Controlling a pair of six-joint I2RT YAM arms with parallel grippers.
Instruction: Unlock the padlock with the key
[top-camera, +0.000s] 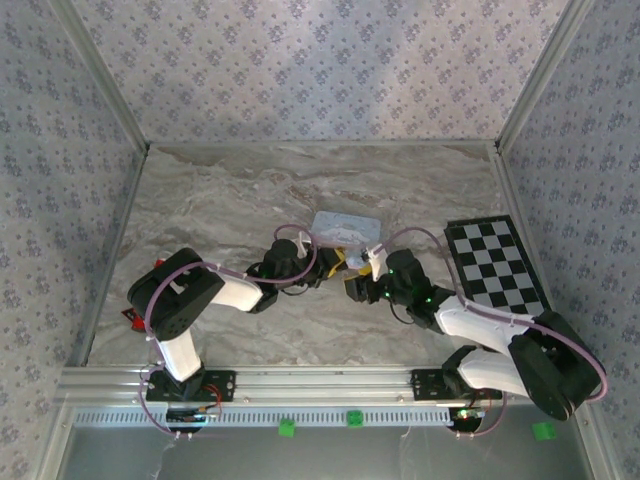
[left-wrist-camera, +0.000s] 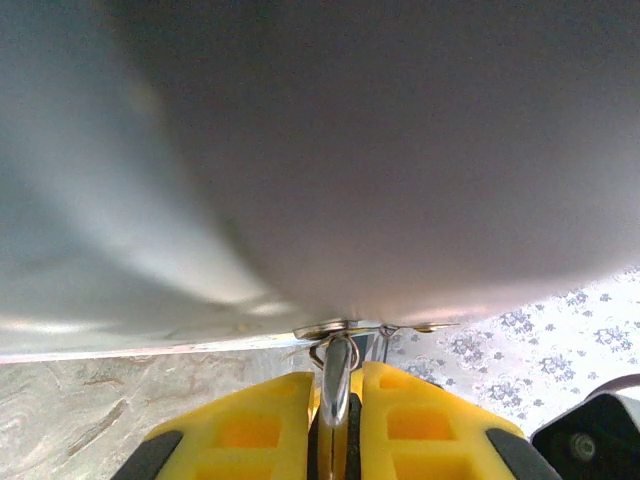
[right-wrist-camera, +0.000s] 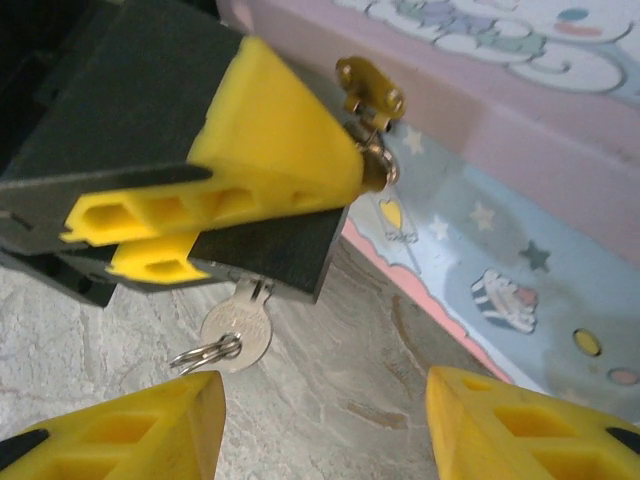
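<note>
Clamping the padlock (right-wrist-camera: 300, 250) at the tin's (right-wrist-camera: 520, 260) hasp (right-wrist-camera: 370, 85), our left gripper (left-wrist-camera: 336, 400) steadies it so our half-open right gripper (right-wrist-camera: 325, 400) can reach the key (right-wrist-camera: 240, 330).

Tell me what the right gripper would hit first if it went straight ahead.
Likely the tin's blue side wall, over bare table. The key and the left gripper sit just beside that line; depth is unclear.

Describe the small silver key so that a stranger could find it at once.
Find the pale blue, pink-rimmed tin box. In front of its wall sits the yellow-fingered left gripper; the round-headed silver key pokes out beneath it. Unlike the brass latch above, it is silver and carries a wire ring.
</note>
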